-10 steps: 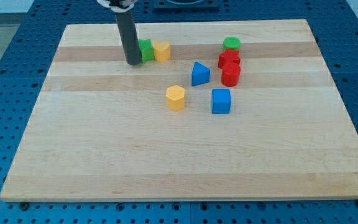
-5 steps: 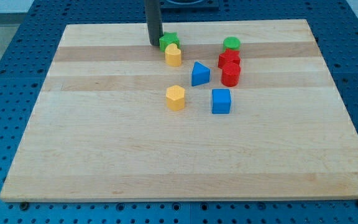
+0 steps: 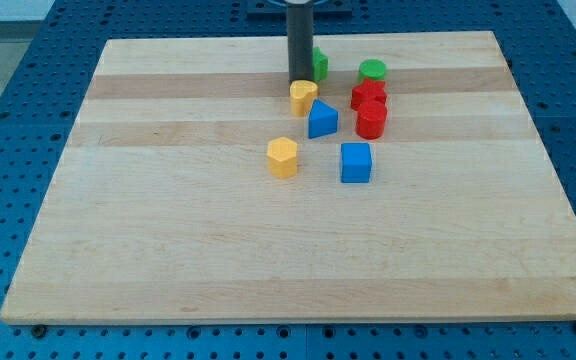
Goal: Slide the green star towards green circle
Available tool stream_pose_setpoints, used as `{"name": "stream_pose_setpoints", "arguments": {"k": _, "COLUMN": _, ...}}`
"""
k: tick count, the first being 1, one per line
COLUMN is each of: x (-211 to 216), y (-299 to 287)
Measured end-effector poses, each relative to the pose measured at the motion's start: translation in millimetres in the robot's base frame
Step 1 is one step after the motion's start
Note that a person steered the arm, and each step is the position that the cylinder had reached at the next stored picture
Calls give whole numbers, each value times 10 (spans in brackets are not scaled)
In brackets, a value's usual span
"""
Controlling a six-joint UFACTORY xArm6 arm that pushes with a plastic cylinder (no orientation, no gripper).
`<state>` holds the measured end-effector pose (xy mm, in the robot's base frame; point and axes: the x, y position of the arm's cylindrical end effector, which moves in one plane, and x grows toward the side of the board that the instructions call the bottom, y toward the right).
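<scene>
My tip (image 3: 299, 80) is a bare rod with no gripper, so it grasps nothing; it stands near the bench's (image 3: 168, 250) top edge, touching the left side of the green star (image 3: 319, 64), which it partly hides. The green circle (image 3: 372, 70) lies to the star's right, apart from it. A yellow block (image 3: 303, 98) sits just below my tip, with a blue block (image 3: 322, 119) beside it. Two red blocks (image 3: 369, 108) lie in front of the circle.
</scene>
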<state>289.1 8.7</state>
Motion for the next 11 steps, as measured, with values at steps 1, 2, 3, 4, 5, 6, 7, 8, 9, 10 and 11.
{"name": "stream_pose_setpoints", "arguments": {"k": 1, "x": -116, "y": 34}}
{"name": "stream_pose_setpoints", "arguments": {"k": 2, "x": -126, "y": -123}}
{"name": "stream_pose_setpoints", "arguments": {"k": 3, "x": -128, "y": -437}}
{"name": "stream_pose_setpoints", "arguments": {"k": 4, "x": -328, "y": -588}}
{"name": "stream_pose_setpoints", "arguments": {"k": 5, "x": -573, "y": -554}}
{"name": "stream_pose_setpoints", "arguments": {"k": 6, "x": -549, "y": -436}}
{"name": "stream_pose_setpoints", "arguments": {"k": 7, "x": -375, "y": -365}}
{"name": "stream_pose_setpoints", "arguments": {"k": 8, "x": -281, "y": -233}}
{"name": "stream_pose_setpoints", "arguments": {"k": 9, "x": -313, "y": -13}}
{"name": "stream_pose_setpoints", "arguments": {"k": 10, "x": -404, "y": 18}}
{"name": "stream_pose_setpoints", "arguments": {"k": 11, "x": -507, "y": -39}}
